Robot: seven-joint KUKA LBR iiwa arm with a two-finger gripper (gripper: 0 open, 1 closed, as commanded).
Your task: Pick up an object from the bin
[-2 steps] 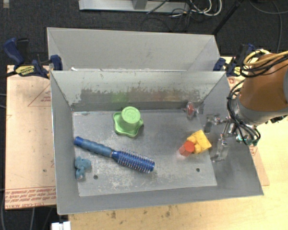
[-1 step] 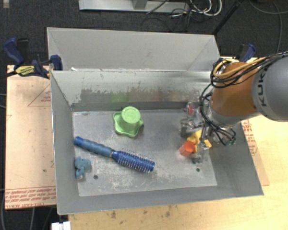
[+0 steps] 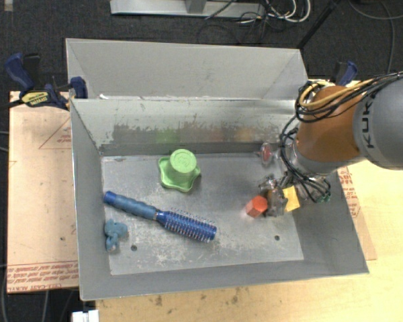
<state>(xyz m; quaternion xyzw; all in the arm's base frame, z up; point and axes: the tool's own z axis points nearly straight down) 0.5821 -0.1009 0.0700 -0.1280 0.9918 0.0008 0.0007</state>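
Grey metal bin [image 3: 221, 248] holds a small orange-red block [image 3: 256, 207] at its right, apparently touching the claw [image 3: 275, 203]. Whether that claw is spread or pinching it, I cannot tell.

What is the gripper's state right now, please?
The gripper: cannot be told; it is low beside a small red block at the right of the bin.

A dark carpeted floor [image 3: 27, 19] holds tangled cables [image 3: 285, 5] and a grey metal stand base [image 3: 174, 5] up top.
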